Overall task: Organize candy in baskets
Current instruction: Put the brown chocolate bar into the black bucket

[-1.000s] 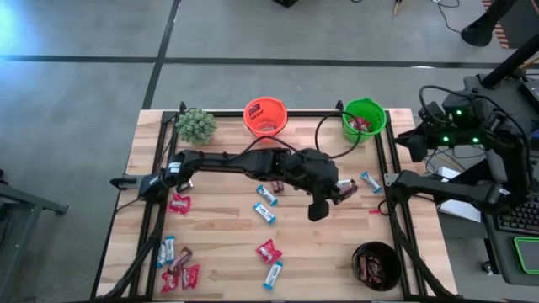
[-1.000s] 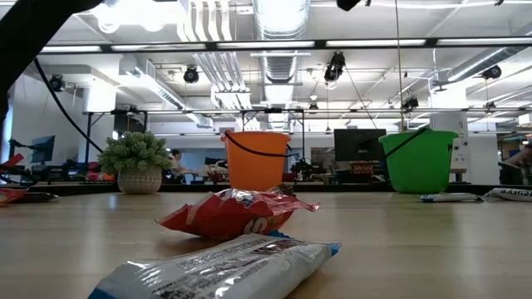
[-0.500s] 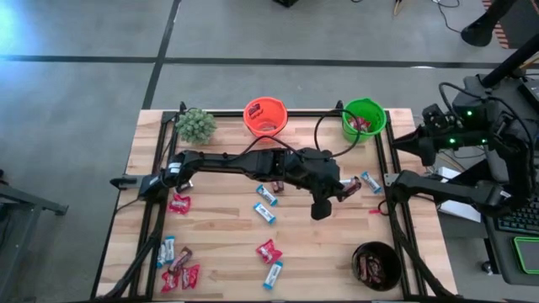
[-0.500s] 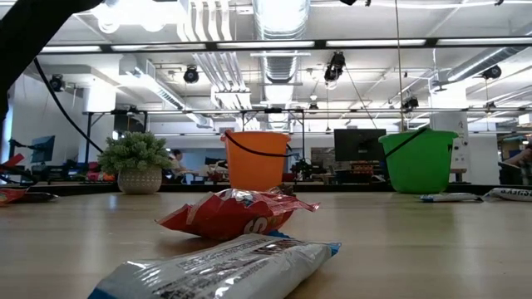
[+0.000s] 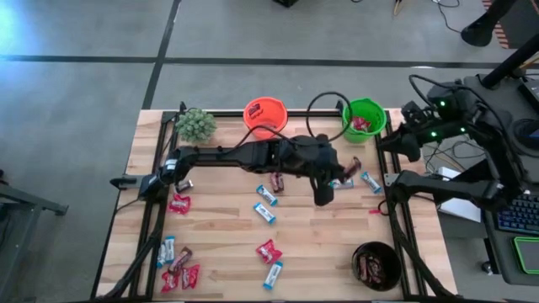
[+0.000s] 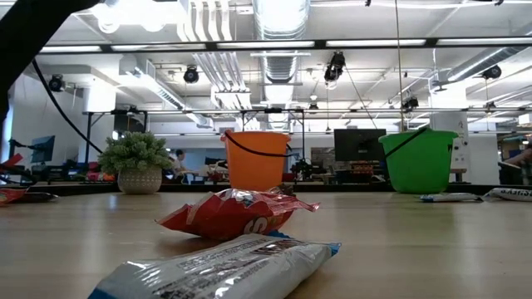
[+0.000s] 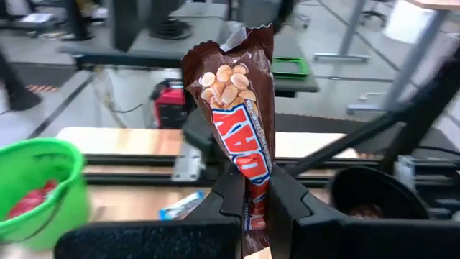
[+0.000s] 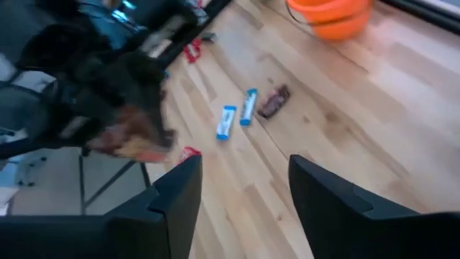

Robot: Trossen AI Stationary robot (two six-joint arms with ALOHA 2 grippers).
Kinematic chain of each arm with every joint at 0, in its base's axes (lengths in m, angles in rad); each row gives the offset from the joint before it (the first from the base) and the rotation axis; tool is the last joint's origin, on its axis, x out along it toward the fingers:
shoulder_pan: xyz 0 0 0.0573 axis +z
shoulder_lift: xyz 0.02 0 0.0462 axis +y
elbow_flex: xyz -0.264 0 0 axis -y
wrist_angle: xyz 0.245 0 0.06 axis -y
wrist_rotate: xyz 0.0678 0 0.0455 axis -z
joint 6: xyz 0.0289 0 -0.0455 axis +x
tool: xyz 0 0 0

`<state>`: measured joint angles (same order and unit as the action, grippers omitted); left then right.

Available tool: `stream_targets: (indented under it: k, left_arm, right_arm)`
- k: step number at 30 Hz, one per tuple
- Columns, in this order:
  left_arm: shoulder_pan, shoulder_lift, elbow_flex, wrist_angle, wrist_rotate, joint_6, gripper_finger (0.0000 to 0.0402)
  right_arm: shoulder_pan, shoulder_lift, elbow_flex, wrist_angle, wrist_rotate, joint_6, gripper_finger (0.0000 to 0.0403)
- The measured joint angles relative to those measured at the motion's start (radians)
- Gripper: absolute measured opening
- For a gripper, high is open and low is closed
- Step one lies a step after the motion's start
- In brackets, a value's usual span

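Overhead and wrist views of the wooden surface. The left arm reaches across the middle of the surface; its left pincer is clenched on a dark brown candy bar, held upright between the two fingers, which in the high view appears as a small brown wrapper just below the green basket. The right pincer is raised near the right edge of the surface, its fingers spread apart and grasping nothing. The orange basket stands at the far edge beside the green one, which holds red candy; the black basket sits at the near right corner with brown candy inside. A fuzzy plant occupies the far left corner. Loose candy lies scattered on the surface: two blue-and-white bars near the centre, a red one and a blue-and-white one nearer the front, a red one at the left, and a mixed cluster at the near left corner. In the low view a red wrapper and a silver-white wrapper lie in the foreground.
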<state>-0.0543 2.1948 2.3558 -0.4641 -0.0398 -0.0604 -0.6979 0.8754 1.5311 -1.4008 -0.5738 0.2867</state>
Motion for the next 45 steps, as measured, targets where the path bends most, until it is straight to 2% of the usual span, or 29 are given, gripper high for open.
stream_targets:
  k: [5,14,19,22,34,39,45]
  left_arm:
    - [0.030,0.000,0.000,0.001,-0.060,-0.029,0.0001]
    - [0.084,-0.001,0.000,0.022,-0.063,-0.031,0.0001]
    - [0.124,-0.001,0.000,0.058,-0.052,-0.034,0.0001]
    - [0.146,-0.002,0.000,0.069,-0.023,-0.055,0.0001]
    - [0.164,-0.002,0.000,0.048,-0.020,-0.055,0.0001]
    - [0.170,-0.002,0.000,0.048,-0.020,-0.054,0.0001]
    - [0.170,-0.002,0.000,0.041,-0.020,-0.054,0.0001]
  right_arm:
    - [0.000,0.007,0.000,0.084,-0.012,0.002,0.0203]
    - [0.000,0.065,0.000,0.172,-0.016,0.002,0.0203]
    - [0.000,0.116,0.000,0.271,-0.098,0.010,0.0203]
    - [0.002,0.145,0.000,0.313,-0.100,0.036,0.0203]
    - [0.002,0.188,0.000,0.337,-0.072,0.016,0.0200]
    - [0.002,0.182,0.000,0.334,-0.071,0.017,0.0162]
    - [0.002,0.179,0.000,0.329,-0.066,0.019,0.0074]
